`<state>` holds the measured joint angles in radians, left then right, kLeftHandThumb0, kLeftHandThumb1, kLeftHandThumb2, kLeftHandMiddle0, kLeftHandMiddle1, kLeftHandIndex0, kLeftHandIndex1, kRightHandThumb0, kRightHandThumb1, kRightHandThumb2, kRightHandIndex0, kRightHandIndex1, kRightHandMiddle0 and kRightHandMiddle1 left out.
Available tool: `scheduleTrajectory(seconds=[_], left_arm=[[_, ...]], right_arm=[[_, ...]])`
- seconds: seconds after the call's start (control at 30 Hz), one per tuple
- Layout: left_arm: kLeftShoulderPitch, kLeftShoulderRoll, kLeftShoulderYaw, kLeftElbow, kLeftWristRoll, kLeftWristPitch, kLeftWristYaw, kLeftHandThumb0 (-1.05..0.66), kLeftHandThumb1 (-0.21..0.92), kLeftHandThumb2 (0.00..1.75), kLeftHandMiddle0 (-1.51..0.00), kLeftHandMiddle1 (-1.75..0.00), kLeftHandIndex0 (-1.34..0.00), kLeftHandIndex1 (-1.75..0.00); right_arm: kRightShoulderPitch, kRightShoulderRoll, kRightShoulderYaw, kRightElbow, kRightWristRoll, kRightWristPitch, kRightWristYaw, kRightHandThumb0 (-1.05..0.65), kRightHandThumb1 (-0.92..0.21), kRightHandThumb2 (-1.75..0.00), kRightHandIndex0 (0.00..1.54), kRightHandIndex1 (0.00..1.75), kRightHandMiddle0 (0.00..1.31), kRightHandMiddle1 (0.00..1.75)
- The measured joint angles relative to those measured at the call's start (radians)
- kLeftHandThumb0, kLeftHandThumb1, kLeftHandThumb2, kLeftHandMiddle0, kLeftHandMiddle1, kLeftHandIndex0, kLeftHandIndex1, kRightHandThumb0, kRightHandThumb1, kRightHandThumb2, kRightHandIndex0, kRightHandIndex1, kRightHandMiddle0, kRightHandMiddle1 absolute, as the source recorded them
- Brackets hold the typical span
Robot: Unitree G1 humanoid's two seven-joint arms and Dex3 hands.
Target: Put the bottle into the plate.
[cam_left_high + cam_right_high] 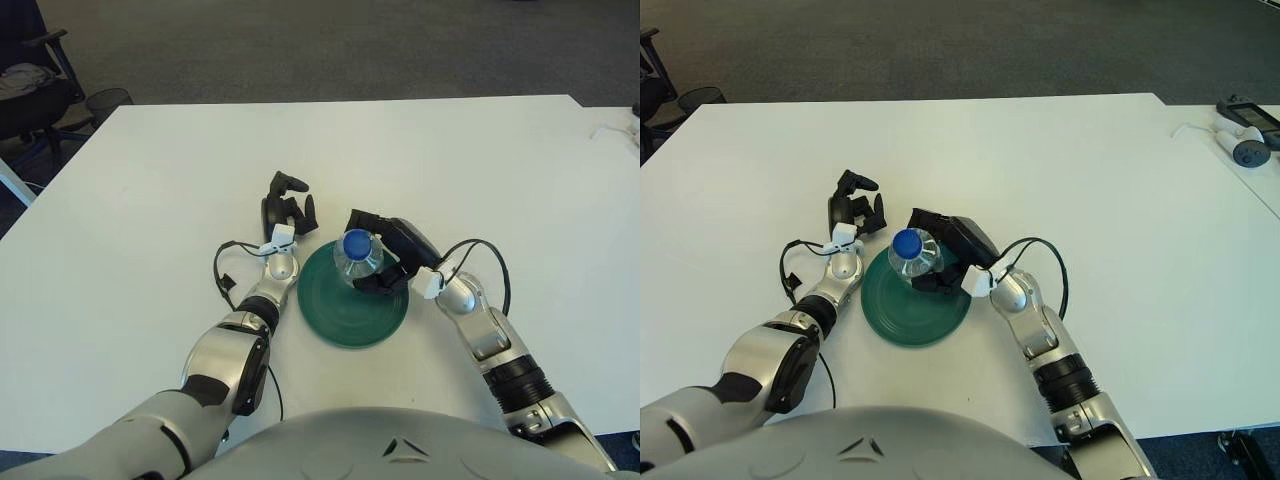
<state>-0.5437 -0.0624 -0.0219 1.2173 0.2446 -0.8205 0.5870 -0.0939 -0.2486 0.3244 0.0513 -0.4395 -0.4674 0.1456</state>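
Note:
A clear plastic bottle with a blue cap stands upright over the far part of the dark green plate, near the table's front middle. My right hand is shut on the bottle from the right side, its black fingers wrapped round the body. The bottle's base is hidden behind its top, so I cannot tell whether it touches the plate. My left hand shows just left of the plate's far rim, fingers loosely spread and holding nothing.
The white table spreads wide to the back and both sides. A black chair and a wire bin stand off the table's far left corner. White devices with a cable lie at the far right edge.

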Motion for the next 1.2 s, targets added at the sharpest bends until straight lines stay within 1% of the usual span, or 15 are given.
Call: scheduleTrajectory(seconds=[0.13,0.3,0.6,0.8,0.83,0.87,0.9,0.97,1.0,1.03,1.07,1.1,1.13,1.17,1.2], left_arm=[[0.000,0.000,0.000,0.000,-0.001,0.000,-0.003,-0.45,0.40,1.21,-1.27,-1.75,-0.54,-1.75],[0.000,-0.001,0.003,0.000,-0.004,0.000,-0.018,-0.45,0.40,1.21,-1.27,-1.75,-0.54,-1.75],[0.000,-0.002,0.009,0.001,-0.011,-0.002,-0.033,-0.45,0.40,1.21,-1.27,-1.75,-0.55,-1.75],[0.000,0.000,0.009,0.001,-0.009,-0.002,-0.032,-0.45,0.40,1.21,-1.27,-1.75,-0.55,-1.75],[0.000,0.000,0.009,0.001,-0.009,-0.002,-0.032,-0.45,0.40,1.21,-1.27,-1.75,-0.55,-1.75],[0.000,0.000,0.009,0.001,-0.009,-0.002,-0.032,-0.45,0.40,1.21,-1.27,-1.75,-0.55,-1.75],[0.000,0.000,0.009,0.001,-0.009,-0.002,-0.032,-0.45,0.40,1.21,-1.27,-1.75,-0.55,-1.75],[0.000,0.000,0.010,0.001,-0.009,-0.002,-0.032,-0.45,0.40,1.21,-1.27,-1.75,-0.55,-1.75],[0.000,0.000,0.010,0.001,-0.009,-0.002,-0.032,-0.45,0.40,1.21,-1.27,-1.75,-0.55,-1.75],[0.000,0.000,0.010,0.001,-0.009,-0.002,-0.032,-0.45,0.40,1.21,-1.27,-1.75,-0.55,-1.75],[0.000,0.000,0.010,0.001,-0.009,-0.003,-0.032,-0.45,0.40,1.21,-1.27,-1.75,-0.55,-1.75],[0.000,0.001,0.010,0.001,-0.009,-0.003,-0.032,-0.45,0.40,1.21,-1.27,-1.75,-0.55,-1.75],[0.000,0.001,0.010,0.001,-0.009,-0.003,-0.031,-0.45,0.40,1.21,-1.26,-1.75,-0.55,-1.75],[0.000,0.001,0.009,0.000,-0.006,-0.003,-0.026,-0.45,0.39,1.22,-1.26,-1.75,-0.55,-1.75],[0.000,0.001,0.007,0.000,-0.003,-0.003,-0.020,-0.46,0.38,1.23,-1.25,-1.75,-0.56,-1.75]], right_arm=[[0.000,-0.009,0.013,0.011,-0.021,-0.032,-0.014,-0.16,-0.45,-1.11,1.19,1.75,0.90,1.75],[0.000,-0.014,0.028,0.016,-0.027,-0.051,-0.014,-0.14,-0.44,-1.12,1.18,1.75,0.89,1.75],[-0.009,-0.015,0.034,0.056,-0.051,-0.067,-0.031,-0.12,-0.42,-1.14,1.17,1.75,0.89,1.75],[-0.011,-0.013,0.034,0.074,-0.051,-0.075,-0.054,-0.16,-0.44,-1.13,1.16,1.75,0.88,1.75],[-0.011,-0.013,0.034,0.076,-0.051,-0.077,-0.057,-0.20,-0.45,-1.09,1.14,1.75,0.85,1.75],[-0.012,-0.012,0.034,0.079,-0.050,-0.080,-0.062,-0.27,-0.49,-1.01,1.10,1.75,0.81,1.75],[-0.012,-0.010,0.033,0.083,-0.049,-0.085,-0.065,-0.33,-0.49,-1.04,1.00,1.75,0.69,1.75],[-0.013,-0.008,0.031,0.090,-0.043,-0.094,-0.069,-0.38,-0.48,-1.06,0.90,1.75,0.59,1.75],[-0.013,-0.007,0.030,0.092,-0.041,-0.097,-0.071,-0.39,-0.51,-1.04,0.73,1.75,0.53,1.75],[-0.014,-0.006,0.029,0.094,-0.040,-0.102,-0.072,-0.46,-0.54,-0.97,0.60,1.64,0.42,1.71],[-0.014,-0.006,0.028,0.094,-0.040,-0.104,-0.072,-0.57,-0.61,-0.80,0.41,1.45,0.27,1.65],[-0.015,-0.007,0.028,0.093,-0.040,-0.105,-0.071,-0.64,-0.66,-0.68,0.30,1.33,0.17,1.61],[-0.015,-0.009,0.027,0.092,-0.041,-0.105,-0.071,-0.68,-0.69,-0.64,0.24,1.23,0.14,1.49],[-0.015,-0.013,0.026,0.086,-0.043,-0.102,-0.067,-0.74,-0.76,-0.52,0.18,1.01,0.09,1.28],[-0.014,-0.020,0.024,0.077,-0.044,-0.101,-0.059,-0.79,-0.82,-0.43,0.15,0.82,0.06,1.10]])
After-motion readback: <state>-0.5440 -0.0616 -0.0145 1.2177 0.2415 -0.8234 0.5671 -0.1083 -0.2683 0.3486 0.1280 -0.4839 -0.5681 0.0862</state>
